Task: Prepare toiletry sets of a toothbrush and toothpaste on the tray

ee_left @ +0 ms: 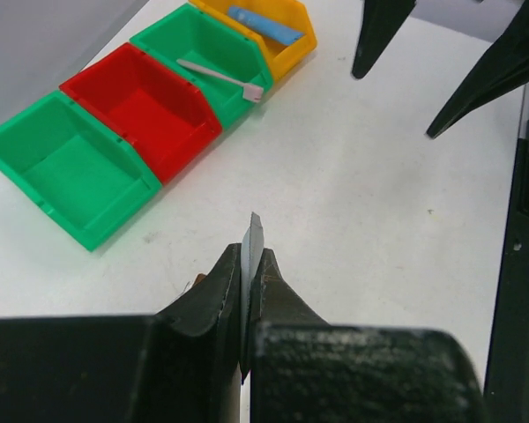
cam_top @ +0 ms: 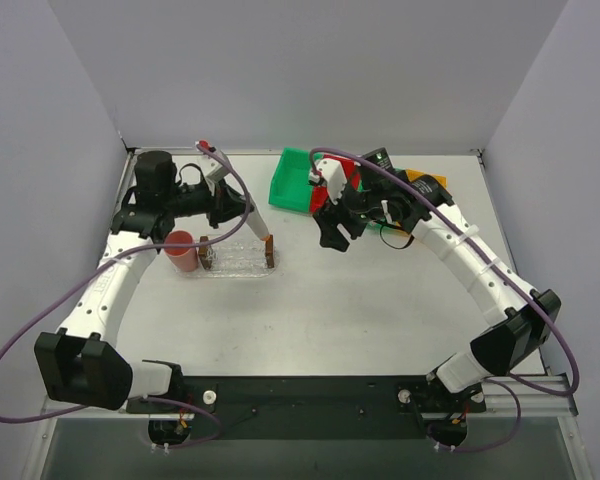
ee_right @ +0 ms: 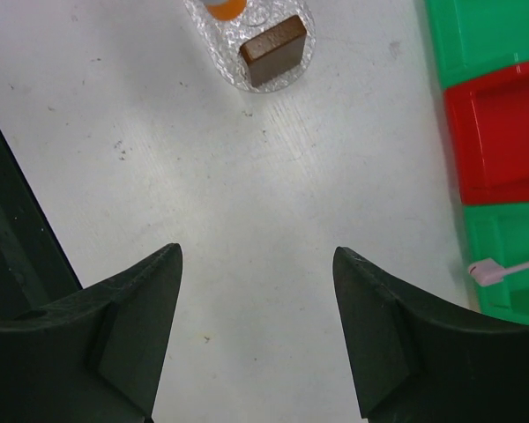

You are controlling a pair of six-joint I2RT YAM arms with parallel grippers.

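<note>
Jaws on the left gripper are pressed together on a thin, flat, pale thing seen edge-on, most likely the grey tube of toothpaste. A long stretch of it pokes out past the fingertips. From above, this gripper hangs over the far side of the tray.

The right gripper stands wide open with nothing between its fingers and touches nothing. It hovers above bare table between the tray and the bins.

The toothbrush leans in a green bin with its head up on the rim, and the blue tube lies in the yellow bin next to it.

Both tubes look light, soft and slick. A pinch across the flat faces suits them, kept gentle so the paste is not squeezed. The toothbrush looks light, thin and fairly stiff. Mid-handle, across its width, seems the best hold. Because its head end rests up on the rim, the fingertips need not reach the bin floor, but the bin walls leave little room.
</note>
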